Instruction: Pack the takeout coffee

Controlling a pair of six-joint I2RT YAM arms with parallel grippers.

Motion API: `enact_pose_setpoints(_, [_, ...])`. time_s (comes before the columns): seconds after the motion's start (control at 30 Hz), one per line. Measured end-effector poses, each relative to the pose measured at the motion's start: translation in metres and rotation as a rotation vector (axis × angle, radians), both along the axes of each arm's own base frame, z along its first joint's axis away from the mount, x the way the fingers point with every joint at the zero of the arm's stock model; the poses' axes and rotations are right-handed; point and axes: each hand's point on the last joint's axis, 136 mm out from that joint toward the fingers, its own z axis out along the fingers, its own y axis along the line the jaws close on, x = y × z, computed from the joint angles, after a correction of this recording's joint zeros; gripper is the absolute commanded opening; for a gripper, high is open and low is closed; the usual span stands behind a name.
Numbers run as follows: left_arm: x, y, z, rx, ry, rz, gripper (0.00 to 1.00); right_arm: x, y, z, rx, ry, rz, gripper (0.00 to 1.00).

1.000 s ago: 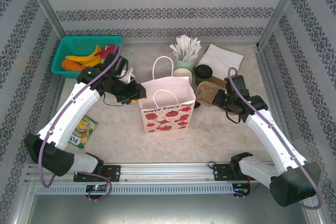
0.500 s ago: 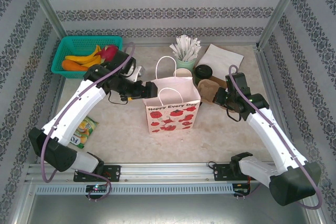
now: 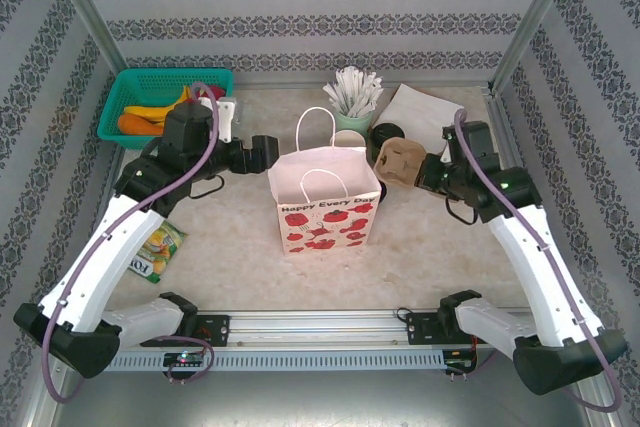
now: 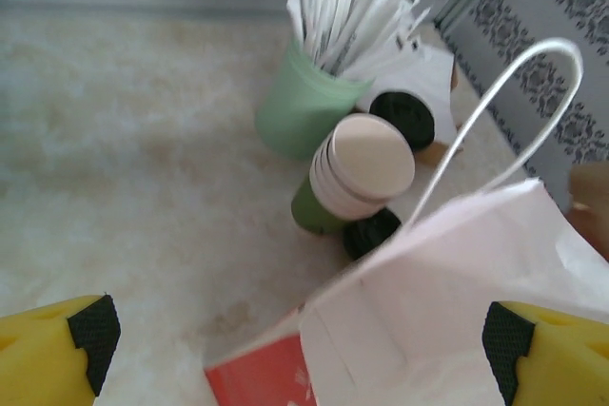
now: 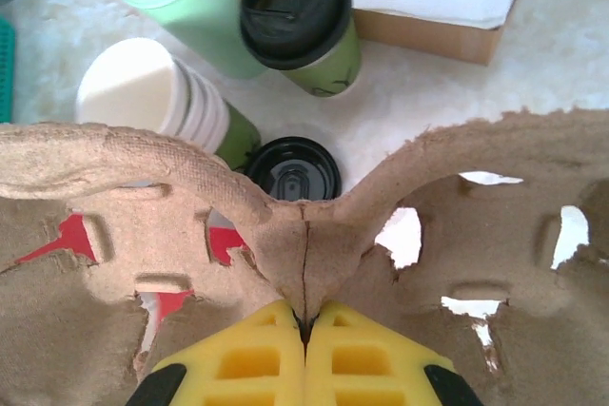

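1. My right gripper [image 5: 304,325] is clamped shut on the middle ridge of the brown two-well pulp tray [image 5: 285,225]. The yellow fingers are pressed together right on the seam between the wells.
2. From the top camera, that tray is up off the table and tipped. It's at about 2 o'clock from the white paper bag with the red strawberry print [image 3: 325,202], right by the bag's top corner. Can't tell if it touches the bag.
3. My left gripper [image 3: 262,152] is spread wide with nothing in it, just beside the bag's left edge at roughly 10 o'clock. On the left wrist cam, the bag's open top sits between the black-padded fingers [image 4: 90,335].
4. The stack of small green paper cups with cream rims [image 3: 348,139] stands on the table at 12 o'clock from the bag, just behind it.
5. A round black plastic lid [image 5: 293,168] lies flat on the table just beside the stack, at its 4 o'clock on the right wrist cam.
6. Another green paper cup with a black lid on [image 3: 387,137] stands at 3 o'clock from the stack. The mint-green cup of white wrapped straws [image 3: 352,107] is at the stack's 12.
7. Other stuff: white napkins on a brown cardboard piece [image 3: 422,112] at the table's 1 o'clock, a teal plastic basket [image 3: 165,82] at 10 o'clock, and a green snack packet [image 3: 165,242] at 8 o'clock by my left arm.
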Motion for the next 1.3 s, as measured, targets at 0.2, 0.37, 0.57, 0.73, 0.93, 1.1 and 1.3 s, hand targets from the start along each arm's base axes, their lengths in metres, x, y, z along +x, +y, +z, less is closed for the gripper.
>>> enact_pose_setpoints(0.2, [0.028, -0.038, 0.005, 0.018, -0.096, -0.187, 1.00, 0.007, 0.013, 0.053, 0.013, -0.058, 0.085, 0.00])
enact_pose_setpoints(0.37, [0.042, -0.075, 0.019, 0.036, -0.170, -0.415, 0.94, 0.013, 0.021, 0.083, 0.016, -0.101, 0.132, 0.00])
enact_pose_setpoints(0.57, [0.065, -0.096, 0.037, 0.071, -0.253, -0.518, 0.61, 0.013, 0.062, 0.104, 0.118, -0.114, 0.275, 0.00])
enact_pose_setpoints(0.73, [0.079, -0.107, 0.034, 0.080, -0.252, -0.562, 0.53, 0.012, 0.091, 0.101, 0.183, -0.073, 0.370, 0.00])
enact_pose_setpoints(0.93, [0.077, -0.115, 0.031, 0.065, -0.211, -0.621, 0.33, 0.010, 0.139, 0.121, 0.332, -0.067, 0.491, 0.00])
enact_pose_setpoints(1.1, [0.073, -0.117, 0.021, 0.054, -0.162, -0.643, 0.11, 0.006, 0.176, 0.121, 0.441, -0.010, 0.594, 0.00])
enact_pose_setpoints(1.3, [0.071, -0.116, 0.019, 0.049, -0.150, -0.652, 0.00, 0.005, 0.183, 0.117, 0.475, 0.006, 0.610, 0.00])
